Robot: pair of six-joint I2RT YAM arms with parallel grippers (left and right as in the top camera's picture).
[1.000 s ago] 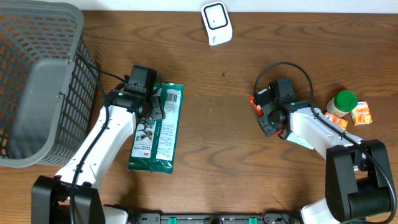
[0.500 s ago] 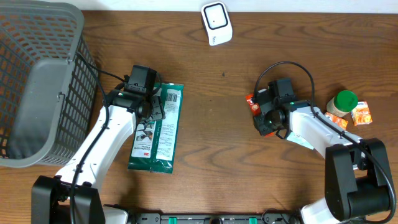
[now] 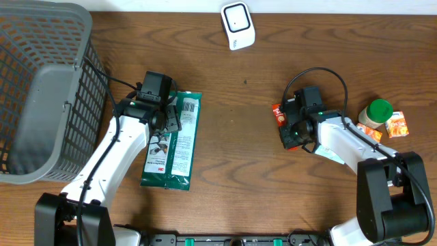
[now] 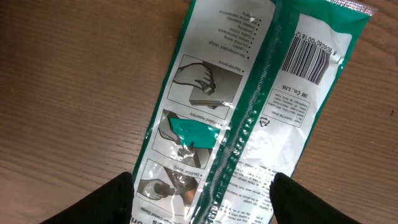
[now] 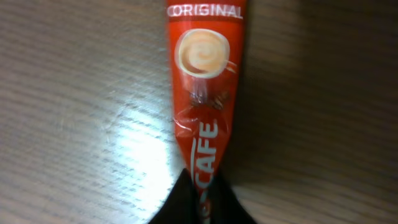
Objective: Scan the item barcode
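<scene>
Surface: brown wooden table (image 3: 232, 171), seen from above, with a pale strip along its far edge.
Far left: grey mesh basket (image 3: 41, 89); nothing shows inside it.
Left gripper (image 3: 171, 117): jaws stand wide and grip nothing. It hovers over the far end of the green packet; whether a finger touches the film cannot be told.
Green packet (image 4: 249, 124): lies flat, left of centre, printed back upward. Its barcode (image 4: 309, 57) is exposed at the far end and faces up.
Far centre: white scanner (image 3: 237, 25), standing alone, well apart from both arms.
Right gripper (image 3: 287, 124): closed tight, pinching one end of the orange-red coffee sachet.
Coffee sachet (image 5: 205, 93): right of centre, reaching out of the jaws towards the far left. Whether it is clear of the wood cannot be told, and no barcode shows on the visible face.
Far right: green-lidded jar (image 3: 375, 113) with a small orange packet (image 3: 397, 124) just beside it, both unattended.
Task status: early, in the inspector's judgement. One item is gripped, but none is presented to the scanner.
Outstanding: carry the sachet to the scanner, turn its code towards it, and register the read.
</scene>
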